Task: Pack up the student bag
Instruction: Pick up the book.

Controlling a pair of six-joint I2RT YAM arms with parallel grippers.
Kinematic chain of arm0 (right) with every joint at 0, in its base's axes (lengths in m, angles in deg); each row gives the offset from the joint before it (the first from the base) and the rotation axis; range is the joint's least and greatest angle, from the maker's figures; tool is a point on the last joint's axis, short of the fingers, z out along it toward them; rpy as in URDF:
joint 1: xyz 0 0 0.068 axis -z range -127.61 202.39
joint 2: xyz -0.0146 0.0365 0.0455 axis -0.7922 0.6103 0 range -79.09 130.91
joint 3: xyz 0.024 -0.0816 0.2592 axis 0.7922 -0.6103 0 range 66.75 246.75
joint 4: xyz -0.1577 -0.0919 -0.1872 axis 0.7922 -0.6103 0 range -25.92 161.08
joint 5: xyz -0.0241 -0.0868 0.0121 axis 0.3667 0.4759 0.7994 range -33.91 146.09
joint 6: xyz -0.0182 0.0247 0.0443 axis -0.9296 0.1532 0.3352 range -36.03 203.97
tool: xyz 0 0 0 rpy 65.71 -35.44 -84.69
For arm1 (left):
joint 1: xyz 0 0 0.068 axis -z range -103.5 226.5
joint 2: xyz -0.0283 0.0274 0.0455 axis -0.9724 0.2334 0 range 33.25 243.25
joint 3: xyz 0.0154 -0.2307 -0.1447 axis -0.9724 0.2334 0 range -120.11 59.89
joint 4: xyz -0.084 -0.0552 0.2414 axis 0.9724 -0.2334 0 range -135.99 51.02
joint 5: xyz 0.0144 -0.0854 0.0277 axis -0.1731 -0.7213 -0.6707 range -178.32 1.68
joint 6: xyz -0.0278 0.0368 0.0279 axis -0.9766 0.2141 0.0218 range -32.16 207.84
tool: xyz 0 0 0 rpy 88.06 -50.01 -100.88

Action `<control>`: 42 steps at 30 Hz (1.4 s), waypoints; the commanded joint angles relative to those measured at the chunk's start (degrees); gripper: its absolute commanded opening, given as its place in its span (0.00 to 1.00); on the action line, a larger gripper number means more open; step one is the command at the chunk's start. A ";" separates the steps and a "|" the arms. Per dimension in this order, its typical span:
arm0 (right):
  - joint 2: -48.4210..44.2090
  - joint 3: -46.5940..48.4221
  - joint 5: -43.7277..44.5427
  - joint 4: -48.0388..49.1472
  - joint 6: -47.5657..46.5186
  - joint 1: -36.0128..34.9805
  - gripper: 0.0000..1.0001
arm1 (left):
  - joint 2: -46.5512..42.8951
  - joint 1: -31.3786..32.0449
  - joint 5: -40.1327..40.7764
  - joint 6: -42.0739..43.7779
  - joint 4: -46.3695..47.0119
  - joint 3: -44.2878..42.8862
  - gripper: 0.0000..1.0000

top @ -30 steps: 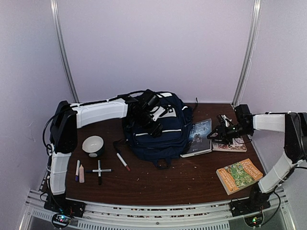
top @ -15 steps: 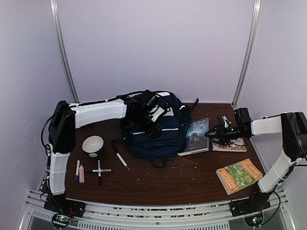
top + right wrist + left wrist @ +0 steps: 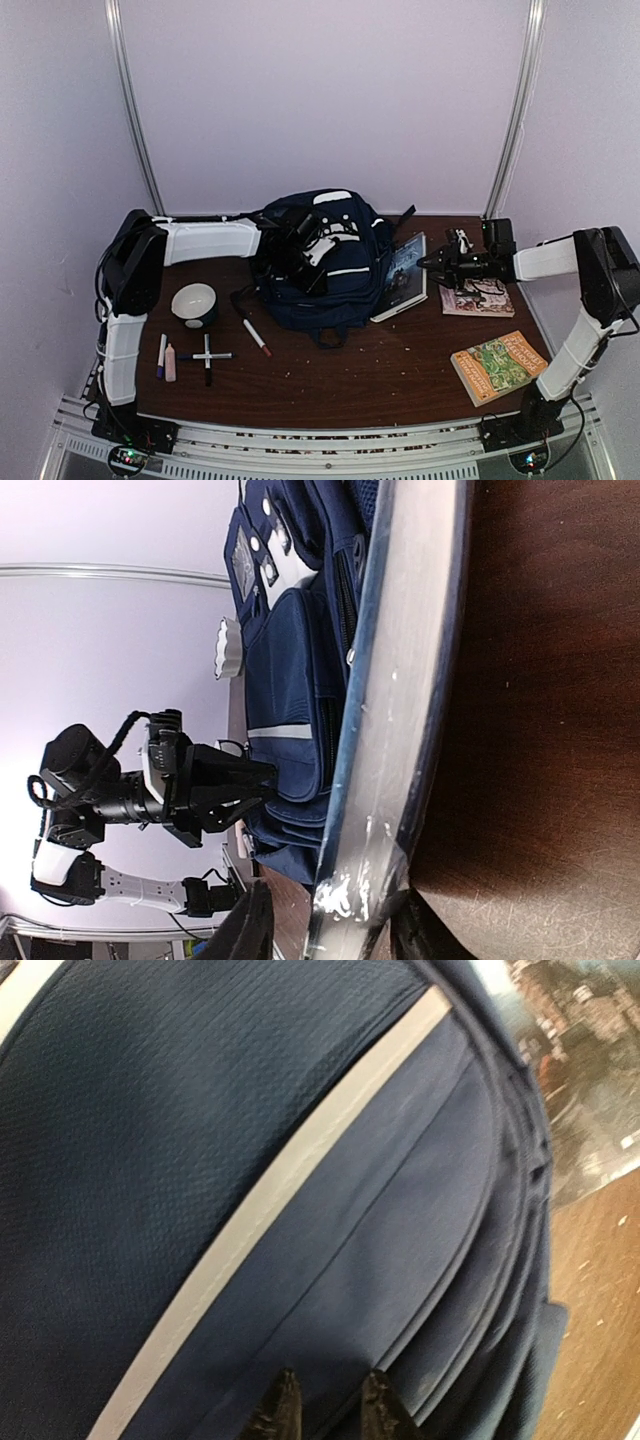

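Observation:
The student bag [image 3: 335,262] is a navy backpack with white stripes, lying at the middle back of the table. My left gripper [image 3: 303,262] is pressed against its front pocket. In the left wrist view the fingertips [image 3: 285,1405] stand close together on the blue fabric [image 3: 300,1160], pinching a fold. My right gripper [image 3: 437,265] is part open around the edge of a dark-covered book [image 3: 405,278], which is tipped up on its side against the bag's right flank. In the right wrist view the book's [image 3: 400,680] edge runs between the right gripper [image 3: 335,930] fingers.
A white bowl [image 3: 194,303] sits left of the bag. Near the front left lie crossed markers [image 3: 206,355], two pens [image 3: 165,357] and a red-tipped marker [image 3: 256,336]. A pink-covered book [image 3: 478,298] lies under the right arm. A green book [image 3: 498,365] lies front right.
The right gripper has tipped the dark book up on edge and pushed it toward the bag. The left gripper has narrowed on the bag's front, and the bag still lies on the table.

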 commanded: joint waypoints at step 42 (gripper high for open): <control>-22.19 15.00 3.84 -35.49 -34.95 4.12 0.00 | -10.06 2.97 3.55 29.63 -9.82 0.17 0.45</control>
